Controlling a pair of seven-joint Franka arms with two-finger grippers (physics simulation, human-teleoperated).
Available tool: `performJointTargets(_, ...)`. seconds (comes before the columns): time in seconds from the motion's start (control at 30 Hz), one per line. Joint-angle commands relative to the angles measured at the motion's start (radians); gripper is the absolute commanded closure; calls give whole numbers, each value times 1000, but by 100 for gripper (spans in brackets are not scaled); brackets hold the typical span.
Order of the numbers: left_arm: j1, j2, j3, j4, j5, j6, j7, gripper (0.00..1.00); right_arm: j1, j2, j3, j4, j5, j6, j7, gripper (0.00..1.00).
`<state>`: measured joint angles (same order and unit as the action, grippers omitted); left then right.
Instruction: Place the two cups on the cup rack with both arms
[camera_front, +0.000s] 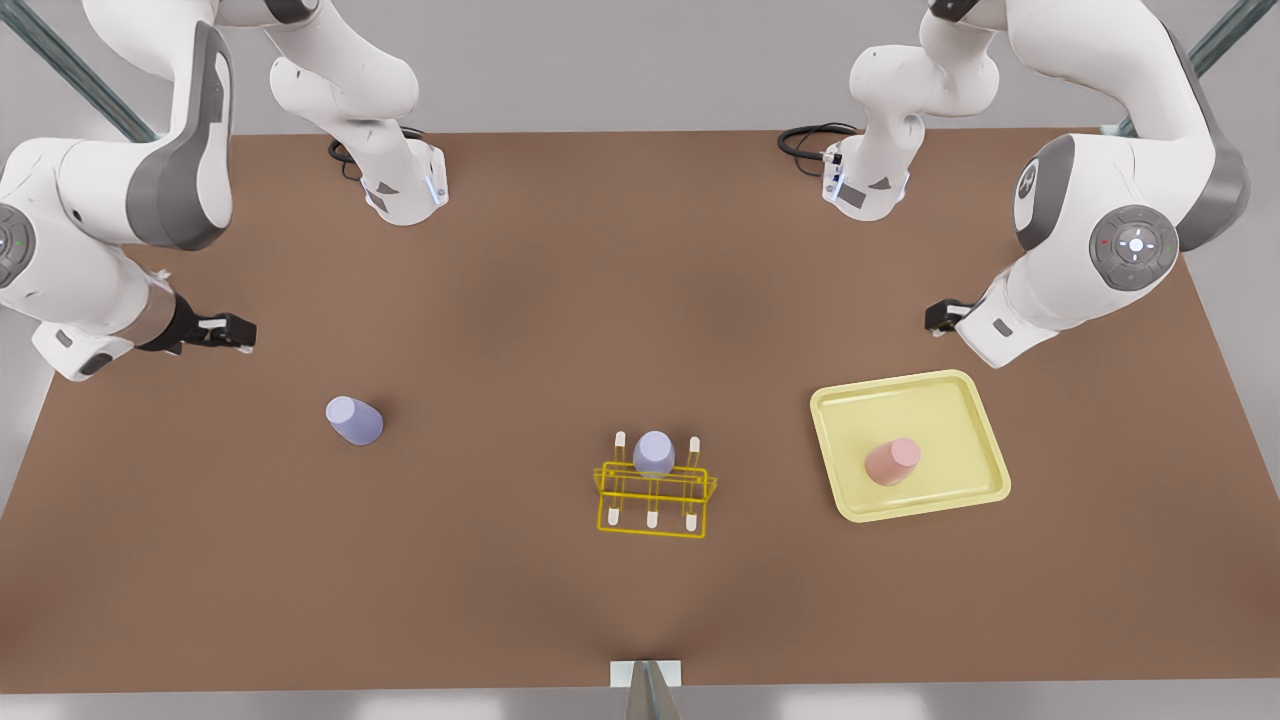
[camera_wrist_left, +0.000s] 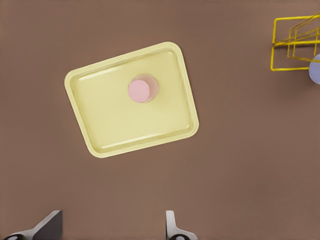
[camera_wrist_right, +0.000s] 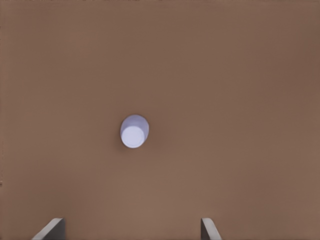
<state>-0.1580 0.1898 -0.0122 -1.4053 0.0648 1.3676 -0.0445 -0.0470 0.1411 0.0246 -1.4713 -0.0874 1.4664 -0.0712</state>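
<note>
Front view: both my arms wait over the counter (camera_front: 560, 300), each tool empty and spread wide.
I see the pink cup (camera_front: 892, 461) standing upside down inside the pale yellow tray (camera_front: 960, 400), at about 3 o'clock from the cup rack (camera_front: 655, 495); my left tool (camera_wrist_left: 112, 227) hangs above the counter just off the tray's edge, fingers well apart and holding nothing. One lavender cup (camera_front: 354, 420) stands upside down on the bare counter at about 9 o'clock from the rack, with my right tool (camera_wrist_right: 132, 230) hovering near it, fingers parted and gripping nothing. A second lavender cup (camera_front: 653, 453) already sits upturned on a middle back peg of the rack; the other white-tipped pegs are bare.
</note>
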Motion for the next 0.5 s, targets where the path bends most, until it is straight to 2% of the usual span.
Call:
performJointTargets(0.0,0,-1,0,0,1,7,-63,0,-2,-1,-2,0,12,15,-22,0)
performJointTargets(0.1,-2,46,24,-29,0,46,-66,0,7,57,1,37,-2,26,-36,0)
performJointTargets(0.13,-41,56,32,-188,1,247,-67,0,-1,144,1,92,8,28,-57,0)
performJointTargets(0.2,-22,168,43,-241,0,406,-67,0,-11,268,0,137,11,87,-101,0)
performJointTargets(0.27,-17,169,55,-406,-5,653,-67,0,-20,304,0,88,9,179,-101,0)
performJointTargets(0.33,-8,169,58,-512,-8,794,-67,0,-16,305,-2,33,12,262,-90,0)
performJointTargets(0.47,15,166,58,-572,-14,852,-55,0,-5,299,0,-93,20,437,-71,0)
